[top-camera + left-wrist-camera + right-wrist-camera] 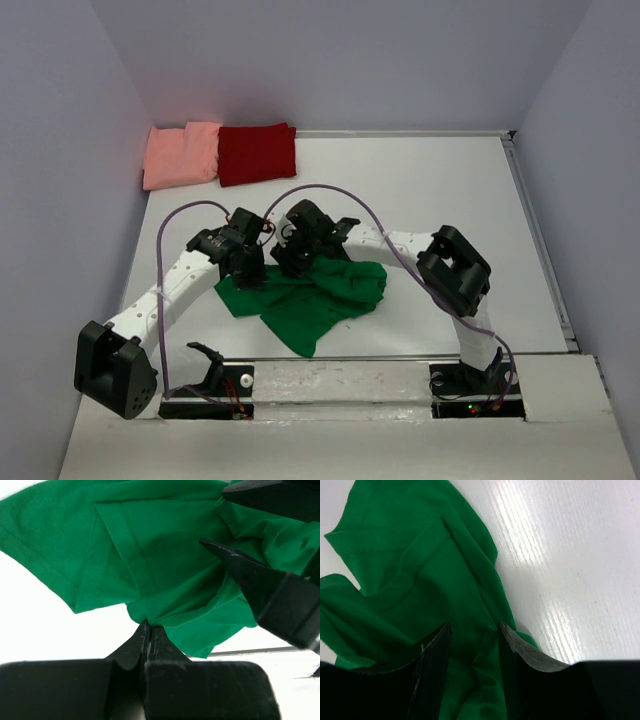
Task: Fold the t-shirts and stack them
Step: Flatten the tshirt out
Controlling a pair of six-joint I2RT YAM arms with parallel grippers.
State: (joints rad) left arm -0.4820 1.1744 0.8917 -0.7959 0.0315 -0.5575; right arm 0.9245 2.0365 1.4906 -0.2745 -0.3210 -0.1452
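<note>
3 t-shirts (256, 153); left gripper (149, 629) clamps green t-shirt (165, 555); right gripper (474, 628) apart

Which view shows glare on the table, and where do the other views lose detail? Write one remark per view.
Right wrist: streaky glare on the table beside the green t-shirt; left wrist: table washed out to plain white, left gripper a featureless black silhouette; top external: soft, even light, little shadow.

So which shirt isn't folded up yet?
The green t-shirt, lying crumpled near the front. The pink t-shirt and the dark red t-shirt sit neatly folded, side by side in the far left corner.
</note>
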